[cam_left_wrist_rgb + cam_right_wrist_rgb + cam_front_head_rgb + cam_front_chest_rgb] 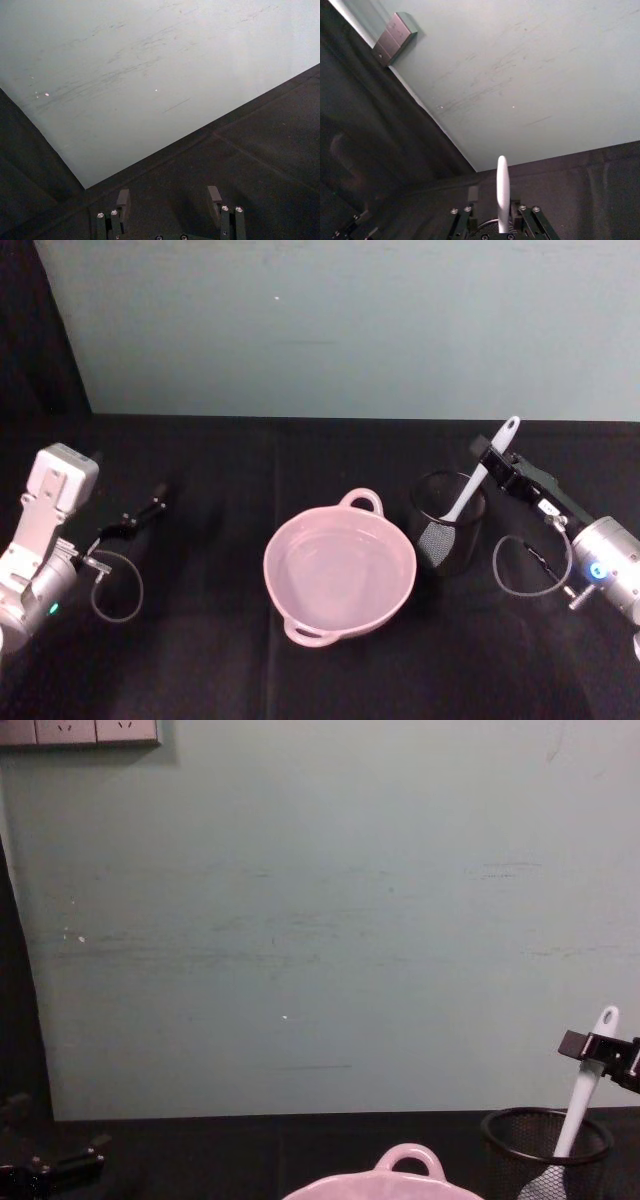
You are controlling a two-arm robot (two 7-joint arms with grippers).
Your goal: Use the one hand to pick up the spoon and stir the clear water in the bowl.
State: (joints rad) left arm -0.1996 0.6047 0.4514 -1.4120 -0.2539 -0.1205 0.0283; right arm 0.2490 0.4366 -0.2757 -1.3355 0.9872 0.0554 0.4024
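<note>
1. Table [220, 650]: a black-covered surface is carrying every item listed below.
2. Bowl [283, 540]: a wide pale pink bowl is sitting at the middle of the table and serving as the reference point here. One loop handle is pointing toward the robot and one away. Clear water [340, 575] is lying in it.
3. Left gripper [169, 195]: this one is resting well to the left of the bowl. Its jaws are standing wide apart with nothing between them.
4. Cup [470, 540]: a black mesh cup is standing upright just to the right of the bowl and slightly behind it.
5. Spoon [478, 478]: a slim white spoon is standing in the cup, right of the bowl. Its flat head is sitting down inside the mesh. Its handle is leaning up and away from the bowl, the holed end uppermost.
6. Right gripper [490, 452]: this one is reaching in from the bowl's far right, meeting the spoon's handle above the cup's rim. Its jaws are closing around the handle but not yet clamping it.
7. Wall [350, 330]: a pale green wall is rising behind the bowl.
8. Socket plate [394, 39]: a grey plate is sitting high on the wall, up and left of the bowl.
</note>
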